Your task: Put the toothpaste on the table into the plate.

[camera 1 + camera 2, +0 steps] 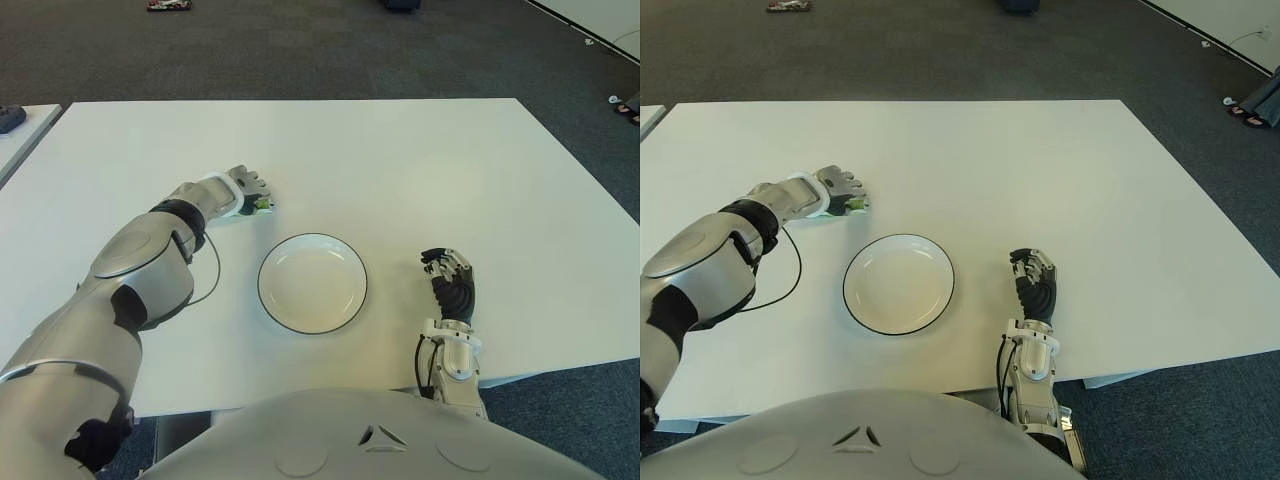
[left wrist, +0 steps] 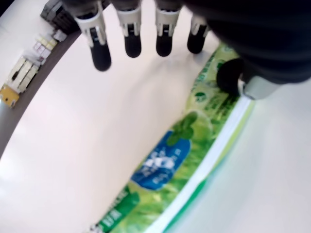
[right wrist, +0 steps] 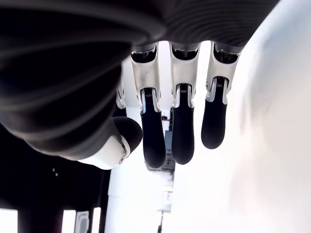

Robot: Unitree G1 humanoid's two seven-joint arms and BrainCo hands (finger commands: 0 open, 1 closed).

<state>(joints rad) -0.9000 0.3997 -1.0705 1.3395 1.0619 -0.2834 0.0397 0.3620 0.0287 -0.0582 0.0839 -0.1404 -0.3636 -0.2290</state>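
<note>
The toothpaste point(image 2: 184, 160) is a green and white tube with a blue label, lying flat on the white table point(image 1: 420, 170) just left of and behind the plate point(image 1: 312, 283). My left hand point(image 1: 245, 188) hovers over it, covering all but a green edge point(image 1: 265, 205) in the eye views. In the left wrist view its fingers point(image 2: 101, 53) stretch out above the table beyond the tube, and the thumb point(image 2: 231, 77) is at the tube's end. The white, dark-rimmed plate holds nothing. My right hand point(image 1: 450, 275) shows to the right of the plate, fingers loosely bent, holding nothing.
A second white table point(image 1: 20, 140) stands at the far left with a dark object point(image 1: 8, 118) on it. Dark carpet surrounds the table, with a small item point(image 1: 168, 5) on the floor at the back and shoes point(image 1: 630, 108) at the right edge.
</note>
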